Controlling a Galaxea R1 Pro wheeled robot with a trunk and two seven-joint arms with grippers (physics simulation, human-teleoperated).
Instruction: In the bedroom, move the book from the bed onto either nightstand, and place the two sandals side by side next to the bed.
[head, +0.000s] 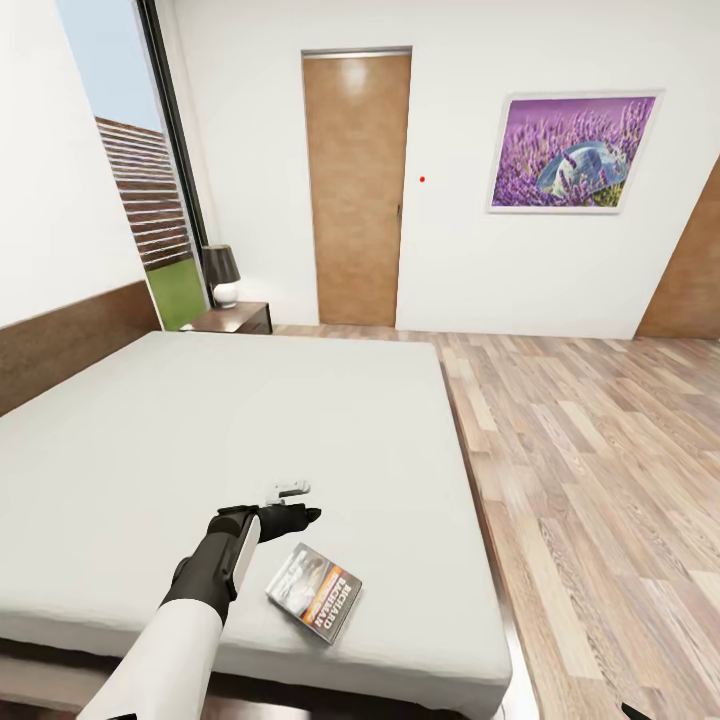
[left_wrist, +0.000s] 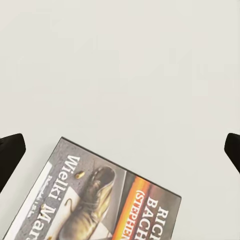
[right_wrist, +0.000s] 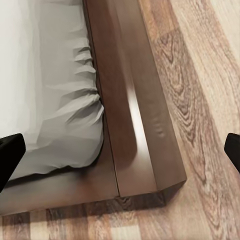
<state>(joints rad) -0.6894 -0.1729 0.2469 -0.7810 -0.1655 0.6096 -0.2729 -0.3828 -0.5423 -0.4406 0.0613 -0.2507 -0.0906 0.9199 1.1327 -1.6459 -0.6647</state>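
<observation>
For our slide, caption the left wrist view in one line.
Open left pincer hovers above the book lying flat on the white bed.

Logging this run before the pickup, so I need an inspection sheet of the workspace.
Surface: white bed, wooden frame, plank floor beside it.
Job's things: book flat on the mattress near the foot edge; nightstand by the headboard.
Clutter: lamp on the nightstand.
Grippers: left gripper above the mattress beside the book, open; right gripper open over the bed's corner.
Cables: nothing seen.
Surroundings: door, lavender picture, window.
</observation>
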